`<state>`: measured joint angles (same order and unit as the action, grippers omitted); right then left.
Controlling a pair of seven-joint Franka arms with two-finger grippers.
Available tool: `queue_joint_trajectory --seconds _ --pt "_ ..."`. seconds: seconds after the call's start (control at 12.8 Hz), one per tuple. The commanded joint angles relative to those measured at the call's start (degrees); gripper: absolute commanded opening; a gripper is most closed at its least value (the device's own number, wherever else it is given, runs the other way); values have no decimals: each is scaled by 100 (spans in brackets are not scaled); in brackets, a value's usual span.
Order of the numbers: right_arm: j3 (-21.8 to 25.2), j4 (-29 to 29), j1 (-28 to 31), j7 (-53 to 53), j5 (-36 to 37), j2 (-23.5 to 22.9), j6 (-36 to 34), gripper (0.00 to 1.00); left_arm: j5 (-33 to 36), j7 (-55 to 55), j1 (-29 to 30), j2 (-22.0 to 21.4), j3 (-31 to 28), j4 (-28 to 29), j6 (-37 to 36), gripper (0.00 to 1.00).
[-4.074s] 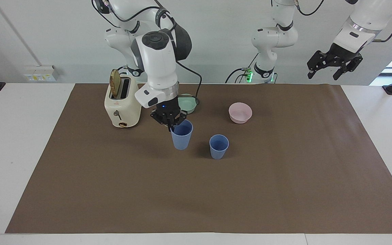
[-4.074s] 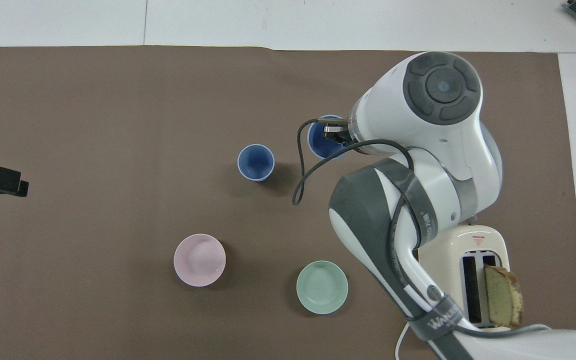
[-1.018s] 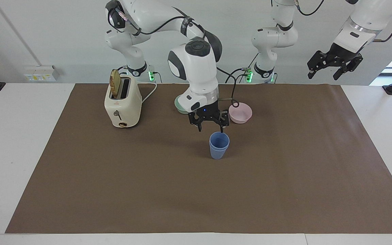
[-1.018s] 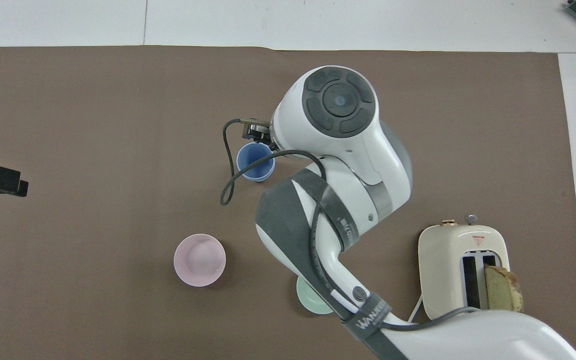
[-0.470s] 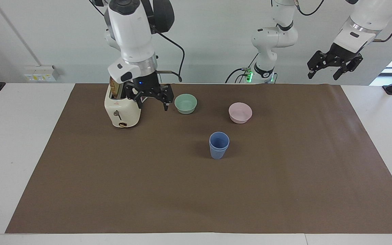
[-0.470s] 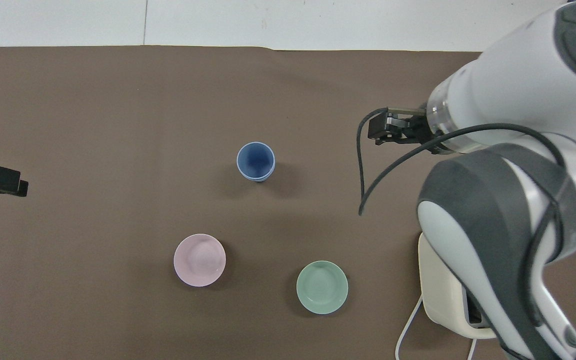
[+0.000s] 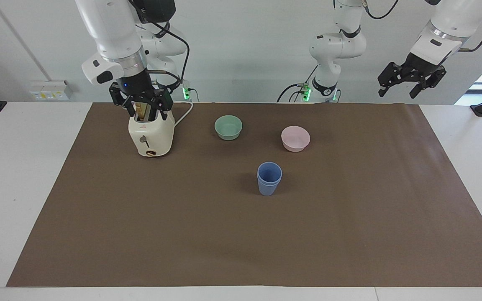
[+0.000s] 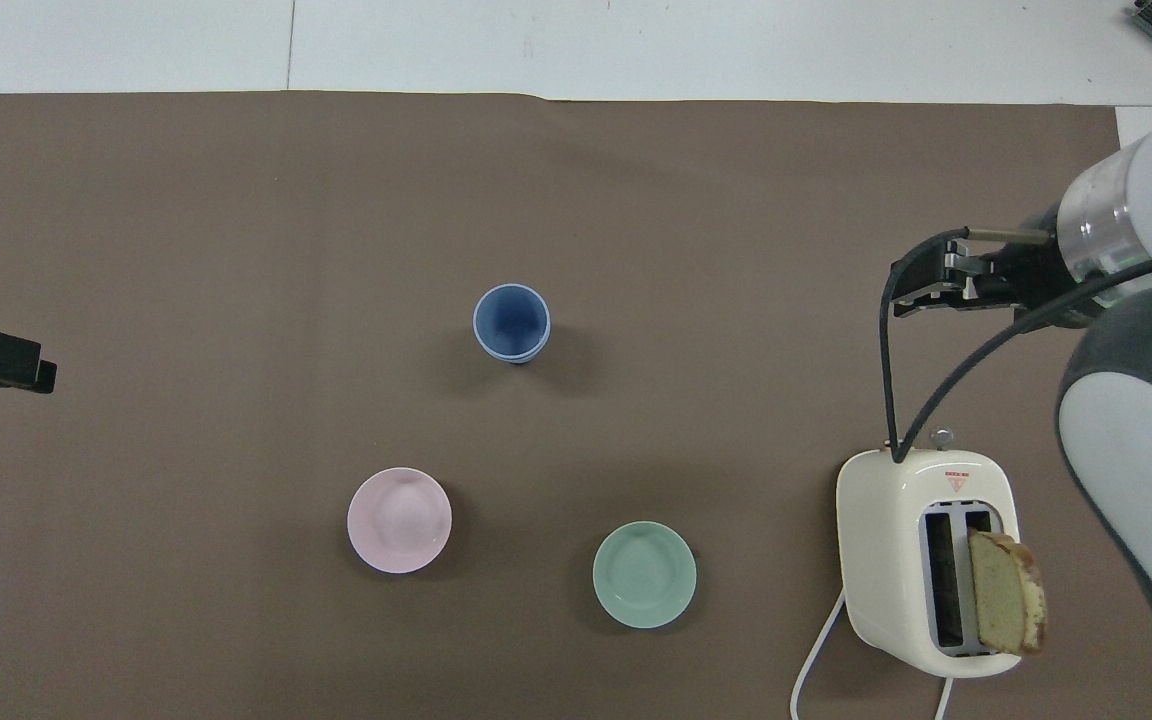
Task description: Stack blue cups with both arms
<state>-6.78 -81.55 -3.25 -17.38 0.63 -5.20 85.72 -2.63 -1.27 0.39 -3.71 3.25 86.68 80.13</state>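
Pink bowl [image 7: 295,138]: sitting nearer the robots than the cups.
Blue cups [image 7: 269,178]: now standing nested; stacking looks done.
Right gripper [image 7: 142,109]: having released, hanging spread over the mat beside the toaster [image 7: 150,134].
Left gripper [image 7: 411,82]: waiting, spread.

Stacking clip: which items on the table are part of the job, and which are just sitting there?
Part of the job:
- blue cups, nested one in the other on the brown mat
- right gripper, open, over the mat beside the toaster
- left gripper, open, waiting raised at its own end

Just sitting there:
- green bowl
- pink bowl
- toaster with a bread slice
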Motion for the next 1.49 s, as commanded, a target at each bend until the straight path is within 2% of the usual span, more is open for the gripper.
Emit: queue_joint_trajectory --seconds 0.0,0.31,0.47,1.41 --pt "-34 -177 227 620 -19 186 -91 100 -18 48 49 -112 17 95 -50 100" --pt "-8 -221 535 965 -10 432 -511 100 -27 48 49 -112 17 95 -50 100" --pt "-8 -230 545 1000 287 467 -627 100 -18 48 49 -112 17 95 -50 100" --pt "-25 -239 536 921 218 450 -346 100 -27 48 49 -112 17 95 -50 100"
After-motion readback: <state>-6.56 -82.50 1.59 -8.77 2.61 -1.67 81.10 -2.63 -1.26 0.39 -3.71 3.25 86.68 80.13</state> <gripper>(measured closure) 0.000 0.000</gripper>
